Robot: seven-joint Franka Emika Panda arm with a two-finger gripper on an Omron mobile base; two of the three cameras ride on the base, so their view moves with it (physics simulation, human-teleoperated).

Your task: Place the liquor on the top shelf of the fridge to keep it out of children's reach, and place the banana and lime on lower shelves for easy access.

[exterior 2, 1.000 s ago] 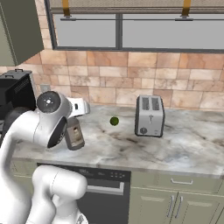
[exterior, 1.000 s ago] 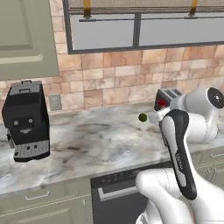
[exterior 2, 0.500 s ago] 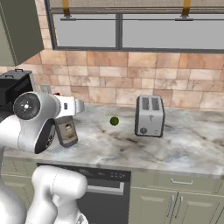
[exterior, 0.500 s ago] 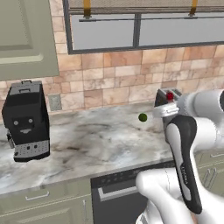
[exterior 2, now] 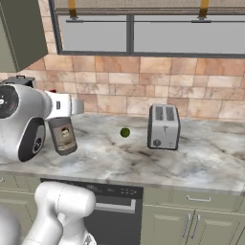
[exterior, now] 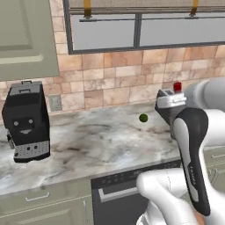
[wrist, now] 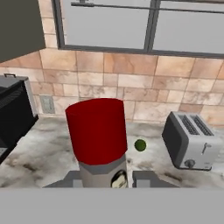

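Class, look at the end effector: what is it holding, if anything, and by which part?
The end effector holds the liquor bottle, gripped on its body below the red cap, lifted clear of the counter.

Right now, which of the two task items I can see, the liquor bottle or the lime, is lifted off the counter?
The liquor bottle: it hangs tilted in the shut gripper, above the marble counter. The lime lies on the counter beside the toaster.

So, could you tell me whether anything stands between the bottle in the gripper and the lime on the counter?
Nothing visible does. The gripper holds the bottle raised above the counter, and bare marble lies between it and the lime. The toaster stands beyond the lime, off that path.
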